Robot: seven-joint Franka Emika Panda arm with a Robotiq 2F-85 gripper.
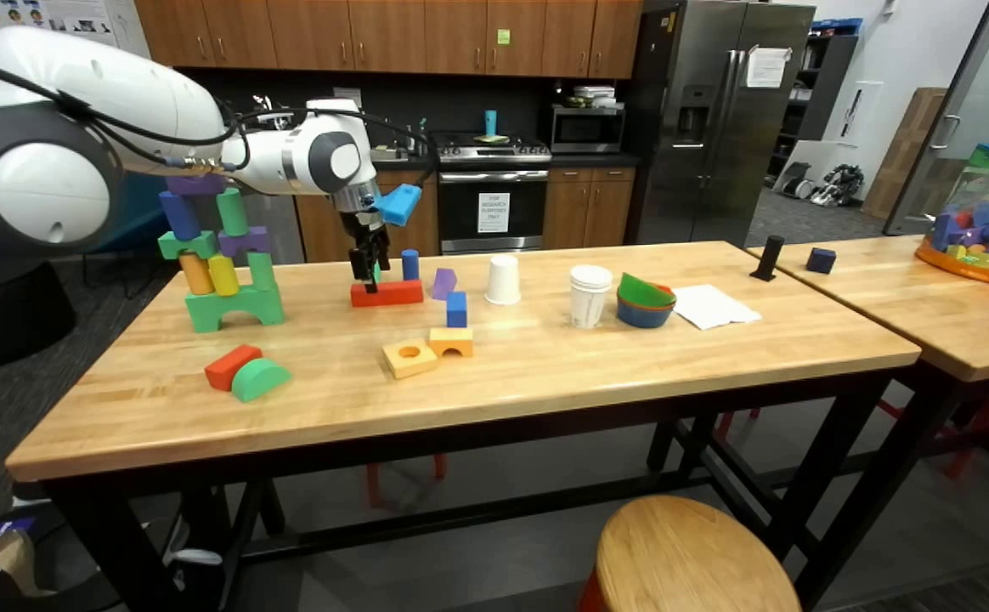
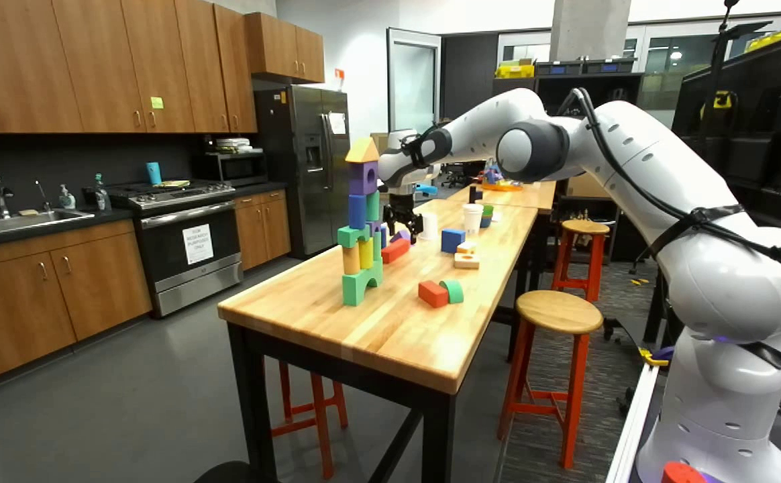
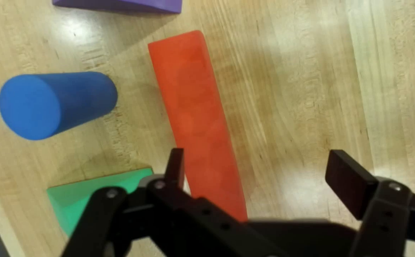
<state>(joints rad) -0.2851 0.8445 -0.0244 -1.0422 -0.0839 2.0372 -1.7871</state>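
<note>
Red block [image 3: 196, 117]: long, narrow, smooth, lying flat, slanting from upper middle of wrist frame down to lower centre, lower end partly covered. Green block [image 3: 79, 196]: lower left, sloping face, partly hidden, left of red block's lower half. Blue cylinder [image 3: 59, 103]: standing on end, left part of frame, apart from both blocks.

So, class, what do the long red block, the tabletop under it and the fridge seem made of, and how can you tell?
Long red block: matte, perhaps foam; even colour and a softened corner, though painted wood is possible.
Tabletop: apparently varnished wood; grain, joined strips and glossy glare.
Fridge: probably stainless steel; dark metallic sheen.
</note>
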